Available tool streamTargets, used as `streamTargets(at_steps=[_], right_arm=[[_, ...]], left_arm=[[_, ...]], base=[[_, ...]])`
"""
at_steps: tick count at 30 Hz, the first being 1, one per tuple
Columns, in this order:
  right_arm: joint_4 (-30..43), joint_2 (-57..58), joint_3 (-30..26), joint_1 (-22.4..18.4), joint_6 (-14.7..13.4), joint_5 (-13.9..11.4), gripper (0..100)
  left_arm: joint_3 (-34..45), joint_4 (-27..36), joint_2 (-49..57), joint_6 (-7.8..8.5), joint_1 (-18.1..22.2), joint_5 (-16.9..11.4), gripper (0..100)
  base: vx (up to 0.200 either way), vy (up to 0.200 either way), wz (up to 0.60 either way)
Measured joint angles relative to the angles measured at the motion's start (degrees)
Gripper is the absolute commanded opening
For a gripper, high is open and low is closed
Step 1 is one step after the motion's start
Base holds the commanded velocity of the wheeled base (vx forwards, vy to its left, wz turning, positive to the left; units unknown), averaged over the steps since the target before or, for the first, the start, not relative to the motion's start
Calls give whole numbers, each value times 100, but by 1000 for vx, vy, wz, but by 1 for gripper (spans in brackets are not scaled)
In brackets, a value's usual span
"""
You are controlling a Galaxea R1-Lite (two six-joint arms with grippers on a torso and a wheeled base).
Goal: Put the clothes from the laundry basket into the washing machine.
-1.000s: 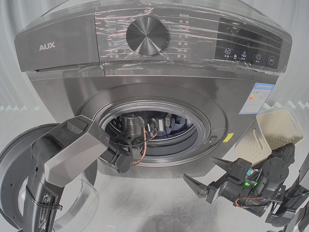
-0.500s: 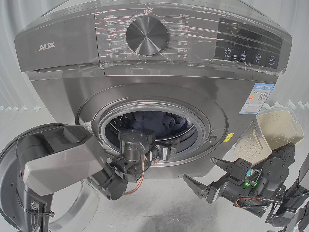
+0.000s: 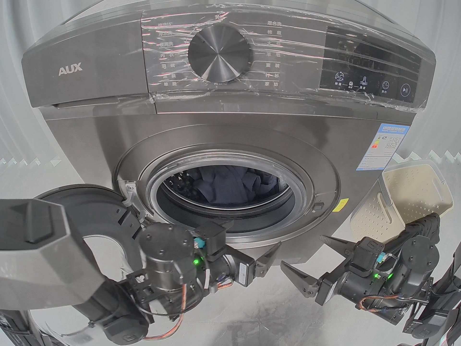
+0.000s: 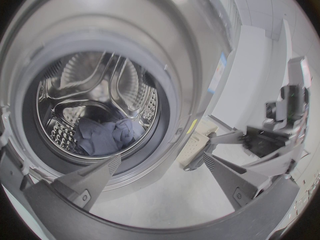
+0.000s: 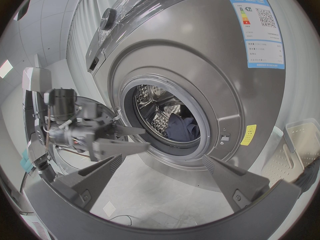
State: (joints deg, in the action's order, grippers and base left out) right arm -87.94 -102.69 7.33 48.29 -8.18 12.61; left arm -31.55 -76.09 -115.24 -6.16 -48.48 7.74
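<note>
Clothes (image 3: 228, 186) lie in the washing machine (image 3: 96, 135); the laundry basket (image 3: 374, 217) stands right of it; its door (image 3: 91, 207) hangs left.

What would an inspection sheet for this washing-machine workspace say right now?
Surface: glossy grey floor.
Job's things: washing machine with its door swung open on the robot's left; dark blue clothes lying in the drum; cream laundry basket tilted, right of the machine, no clothes seen inside.
Clutter: small white square on the floor.
Grippers: left gripper open and empty, in front of the drum opening; right gripper open and empty, near the basket.
Cables: copper-coloured cable at the left wrist.
Surroundings: pale curtain behind the machine.
</note>
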Motion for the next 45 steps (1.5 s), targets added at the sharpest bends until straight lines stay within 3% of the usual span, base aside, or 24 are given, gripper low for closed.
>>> streamTargets(at_steps=[8, 13, 19, 23, 28, 38, 45], right_arm=[[16, 297, -184, -20, -5, 9, 100], [27, 661, -354, -132, -9, 15, 100], [118, 1373, -584, -480, 17, 17, 100], [529, 1918, -621, -722, 74, 15, 100], [1653, 2687, -631, -907, 116, 34, 100], [3176, 4057, -636, -1279, 61, 425, 100], [4213, 5003, -631, -1652, 101, 434, 100]], left_arm=[[986, -169, 1410, -295, -228, 79, 100], [1460, -185, 2191, -347, -201, 128, 100], [1858, -161, 2861, -345, 118, 374, 100], [2097, -177, 3159, -284, 413, 484, 100], [2403, -185, 3511, -150, 750, 503, 100], [2993, -35, 4415, 173, 924, 552, 100], [3054, 1356, 5322, 301, 987, 583, 100]], base=[[0, 0, 0], [0, 0, 0], [-133, 0, 0], [-200, 0, 0], [-200, 0, 0], [-200, 0, 0], [-143, 0, 0]])
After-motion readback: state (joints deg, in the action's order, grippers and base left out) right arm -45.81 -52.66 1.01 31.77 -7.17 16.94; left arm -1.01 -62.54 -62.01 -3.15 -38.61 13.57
